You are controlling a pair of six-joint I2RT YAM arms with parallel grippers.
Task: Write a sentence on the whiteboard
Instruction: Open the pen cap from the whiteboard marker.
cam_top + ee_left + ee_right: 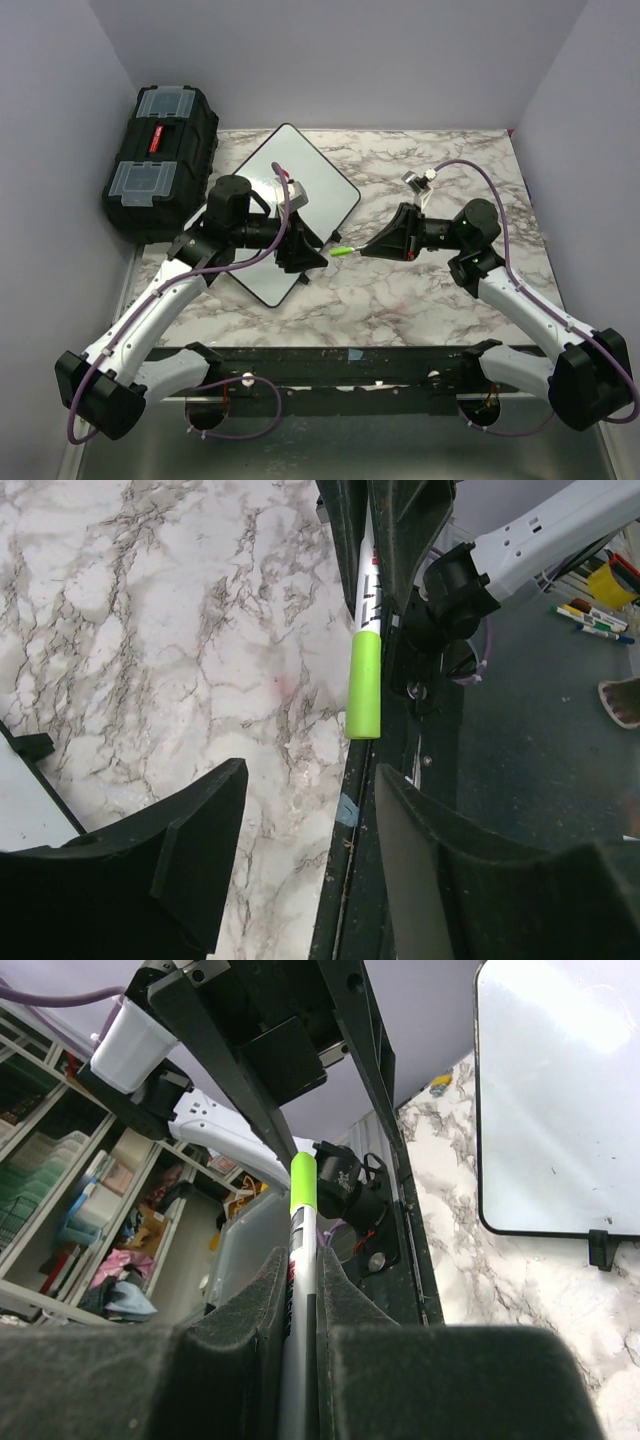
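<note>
The whiteboard [290,205] lies tilted like a diamond on the marble table, left of centre, and its face is plain white [560,1100]. The sentence is not in view. My right gripper [362,249] [303,1260] is shut on a marker with a white barrel, whose green cap [343,251] [303,1185] points left toward my left gripper. My left gripper [322,256] [310,810] is open over the board's near right edge. The green cap [365,685] ends just beyond its fingertips, with nothing between the fingers.
A black toolbox [160,160] with clear lid compartments stands at the far left, beside the whiteboard. Purple walls close in the table on three sides. A black rail [350,365] runs along the near edge. Loose markers [590,620] lie on the floor beyond it.
</note>
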